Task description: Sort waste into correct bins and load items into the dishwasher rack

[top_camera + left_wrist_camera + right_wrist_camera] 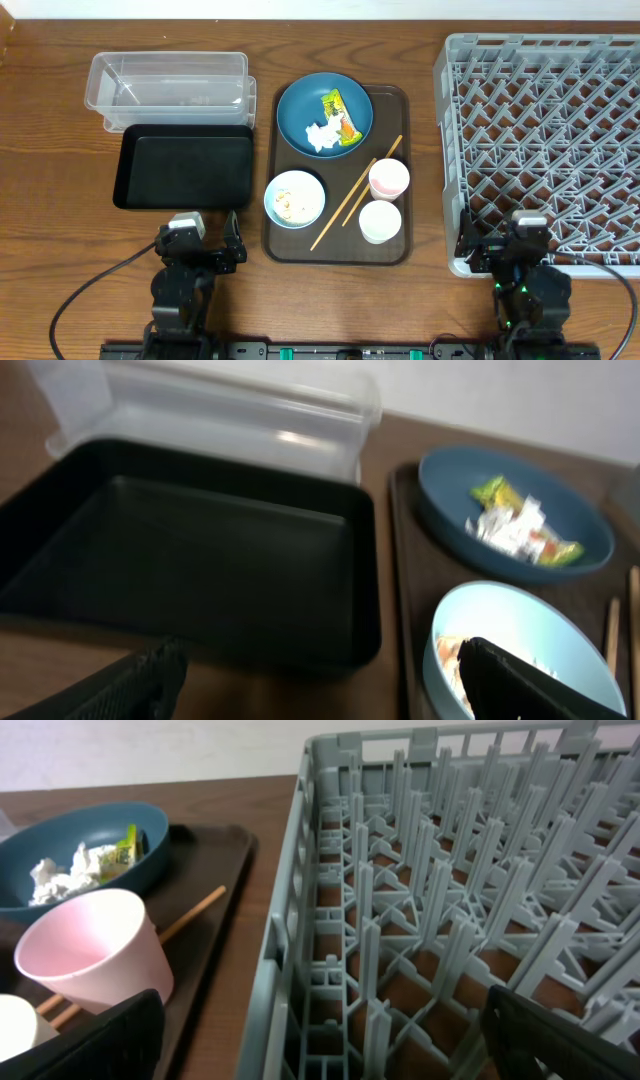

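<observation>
Left tool (320, 690) and right tool (325, 1050) both gaped wide, holding nothing. Overhead put the rack (540, 130) at the bench's (50, 260) 3 o'clock. The right wrist view saw much of it and missed the black tray (185, 168) at 9 o'clock.

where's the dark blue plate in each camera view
Overhead: dark-blue plate top centre, at the far end of the brown tray.
Left wrist: plate upper right.
Right wrist: plate upper left.
Shared landmark: the brown tray under it.

On blue plate (298, 105), wrapper (336, 108) and paper scraps (321, 136); in bowl (307, 184), perhaps rice (287, 205).
</observation>
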Tool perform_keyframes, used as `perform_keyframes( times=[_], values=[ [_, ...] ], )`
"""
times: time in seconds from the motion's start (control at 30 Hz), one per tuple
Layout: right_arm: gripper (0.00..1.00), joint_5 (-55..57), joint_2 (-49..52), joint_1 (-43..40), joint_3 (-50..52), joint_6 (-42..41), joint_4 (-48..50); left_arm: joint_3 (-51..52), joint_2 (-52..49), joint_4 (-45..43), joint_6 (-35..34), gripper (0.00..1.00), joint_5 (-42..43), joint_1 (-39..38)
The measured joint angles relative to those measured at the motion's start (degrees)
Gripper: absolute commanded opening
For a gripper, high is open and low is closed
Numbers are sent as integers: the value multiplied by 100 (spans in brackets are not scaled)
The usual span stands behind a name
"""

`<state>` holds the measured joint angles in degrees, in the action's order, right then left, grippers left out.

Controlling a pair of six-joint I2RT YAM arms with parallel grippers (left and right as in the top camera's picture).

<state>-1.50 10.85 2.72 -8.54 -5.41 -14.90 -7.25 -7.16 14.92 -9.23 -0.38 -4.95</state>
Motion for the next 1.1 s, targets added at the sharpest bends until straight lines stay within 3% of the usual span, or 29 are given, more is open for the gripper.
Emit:
perform_keyframes(
  times=[0.2, 0.73, 1.1],
  values=[
    [99, 4, 1143, 0, -940, 50, -81, -1001, -1078, 466, 0, 90, 42, 0],
    [99, -144, 3877, 0, -3392, 356, -2048, -4306, -4778, 3845, 2, 90, 323, 0],
    [99, -511, 3963, 0, -3967, 352, -2365, -4813, -5147, 3517, -68, 90, 413, 0]
  ],
)
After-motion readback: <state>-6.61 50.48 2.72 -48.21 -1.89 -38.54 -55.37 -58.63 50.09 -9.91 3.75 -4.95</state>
